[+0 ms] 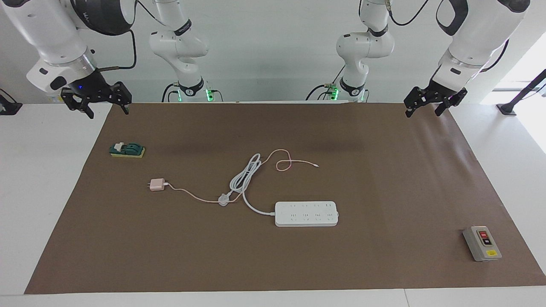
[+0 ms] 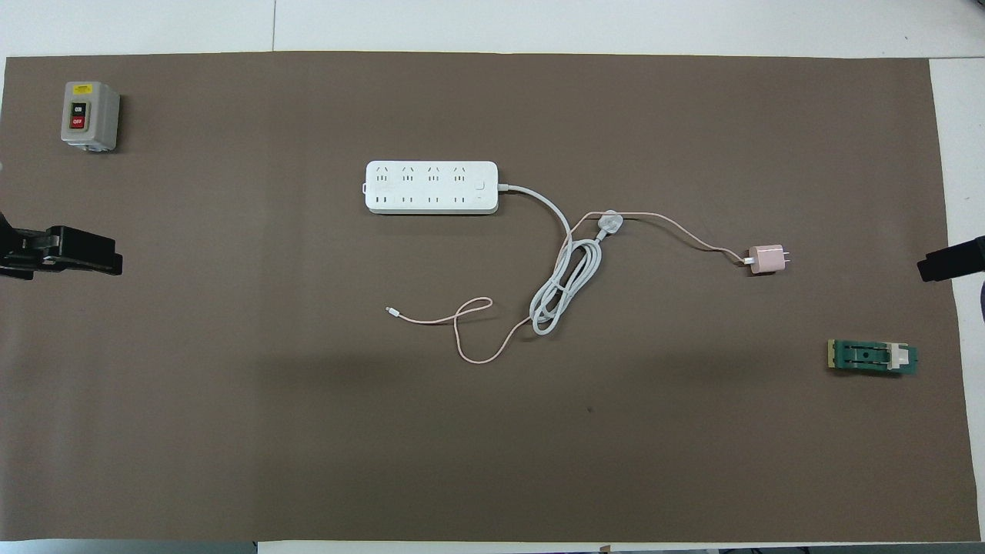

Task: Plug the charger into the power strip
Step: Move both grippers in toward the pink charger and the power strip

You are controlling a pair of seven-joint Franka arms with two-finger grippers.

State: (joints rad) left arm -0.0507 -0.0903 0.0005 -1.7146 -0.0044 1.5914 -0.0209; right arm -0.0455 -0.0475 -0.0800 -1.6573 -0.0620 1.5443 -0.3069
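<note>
Brown matting covers nearly all of your white table, leaving pale strips along every edge of the frame and wide bare stretches down both sides of the facing view. Both arms wait raised at the upper corners: your right gripper at upper left, your left gripper at upper right, each over the mat's corner with jaws spread apart and holding nothing. Centre frame lies the power strip, sockets up, its thick white cord coiled above it. The charger sits left of centre, unplugged, prongs pointing left, its pink cable crossing the cord. At lower right you have a grey switch box, its red button marked OFF. A green block rests at upper left.
</note>
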